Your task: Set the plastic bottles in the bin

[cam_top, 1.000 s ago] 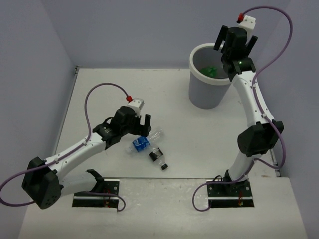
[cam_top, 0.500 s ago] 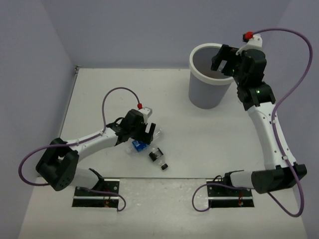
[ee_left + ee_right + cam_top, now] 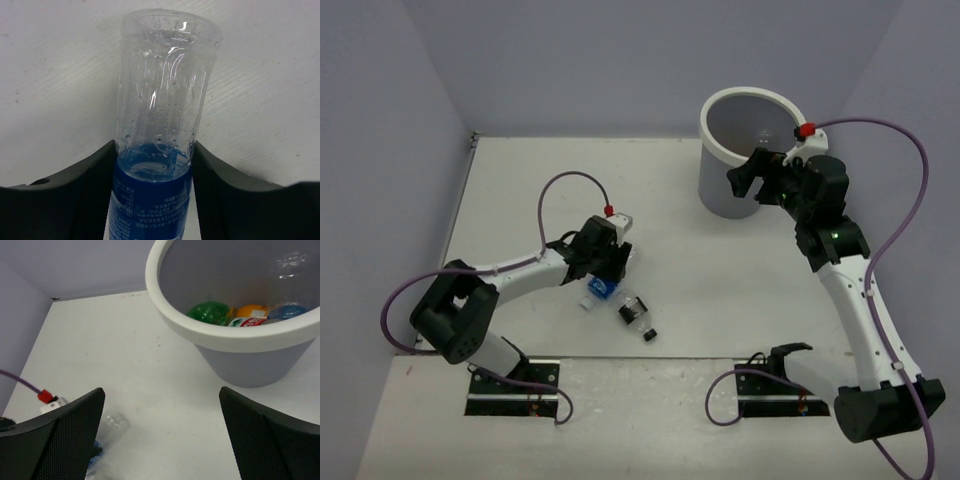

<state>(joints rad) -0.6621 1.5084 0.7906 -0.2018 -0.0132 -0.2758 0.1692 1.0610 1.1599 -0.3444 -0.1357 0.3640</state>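
Observation:
A clear bottle with a blue label (image 3: 160, 90) lies on the table. My left gripper (image 3: 610, 264) is low over it, and both fingers press its labelled part in the left wrist view. A dark-labelled bottle (image 3: 636, 314) lies just right of it, untouched. My right gripper (image 3: 748, 184) is open and empty, held in the air in front of the bin (image 3: 718, 140). In the right wrist view the bin (image 3: 200, 335) holds a green bottle (image 3: 210, 311), an orange one (image 3: 250, 310), a red-labelled one (image 3: 252, 321) and a clear one with blue (image 3: 290, 290).
The table has purple walls on the left, back and right. The bin stands at the back right corner. Purple cables loop from both wrists above the table.

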